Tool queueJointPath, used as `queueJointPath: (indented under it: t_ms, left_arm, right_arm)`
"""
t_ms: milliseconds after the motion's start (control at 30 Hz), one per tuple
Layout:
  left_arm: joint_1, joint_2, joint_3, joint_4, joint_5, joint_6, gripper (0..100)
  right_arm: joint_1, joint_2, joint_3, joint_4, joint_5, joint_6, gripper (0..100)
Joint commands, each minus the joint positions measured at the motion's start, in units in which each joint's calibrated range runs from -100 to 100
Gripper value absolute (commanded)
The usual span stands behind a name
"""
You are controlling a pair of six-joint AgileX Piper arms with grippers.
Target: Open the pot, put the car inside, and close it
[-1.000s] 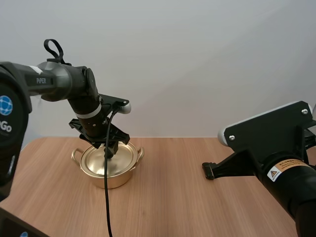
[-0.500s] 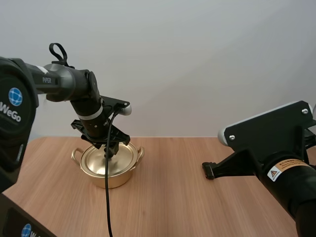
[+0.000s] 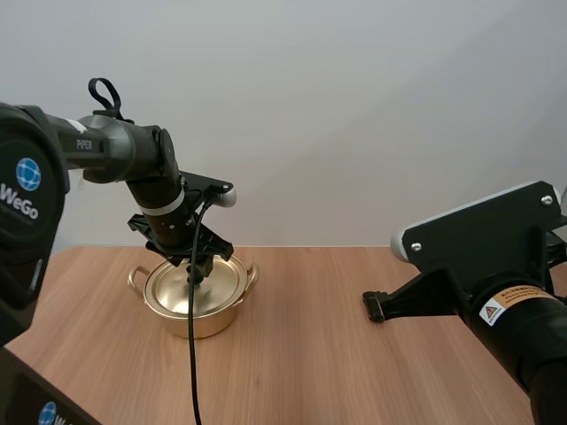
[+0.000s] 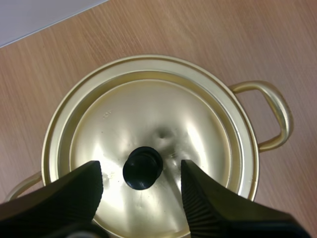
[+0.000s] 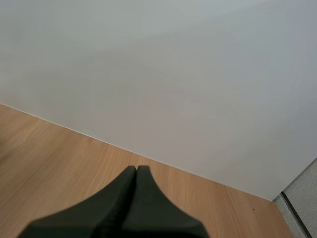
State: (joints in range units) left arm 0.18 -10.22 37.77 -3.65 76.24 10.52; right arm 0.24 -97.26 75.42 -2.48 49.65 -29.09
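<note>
A golden pot (image 3: 197,293) with two side handles stands on the wooden table at the left, its lid (image 4: 148,148) resting on it. The lid's black knob (image 4: 142,167) sits between the parted fingers of my left gripper (image 4: 142,177), which is open just above the lid (image 3: 195,285) and is not pinching the knob. My left gripper (image 3: 198,262) hangs straight over the pot. At the right, my right gripper (image 3: 371,306) is high over the table, and its fingers (image 5: 133,198) lie together as one dark wedge, shut on nothing.
The table (image 3: 319,372) spreads bare between the pot and the right arm. A white wall (image 5: 173,74) rises behind the table's far edge.
The left arm shifted a little to the right and down between one second and half a second ago. Since then nothing has visibly moved.
</note>
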Motion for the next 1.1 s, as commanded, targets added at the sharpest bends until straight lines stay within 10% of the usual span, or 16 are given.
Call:
queueJointPath:
  t_ms: [0,833,1067]
  left_arm:
    - [-0.03,0.4,0.0,0.1,-0.1,0.0,78]
    - [-0.03,4.2,0.0,1.1,-1.7,0.3,74]
    - [-0.03,4.2,0.0,1.1,-2.1,0.5,53]
  right_arm:
    - [0.0,-0.1,0.0,0.1,0.0,0.0,0]
    - [-0.2,-0.1,0.0,0.1,0.2,0.0,0]
    - [-0.2,-0.1,0.0,0.1,0.2,0.0,0]
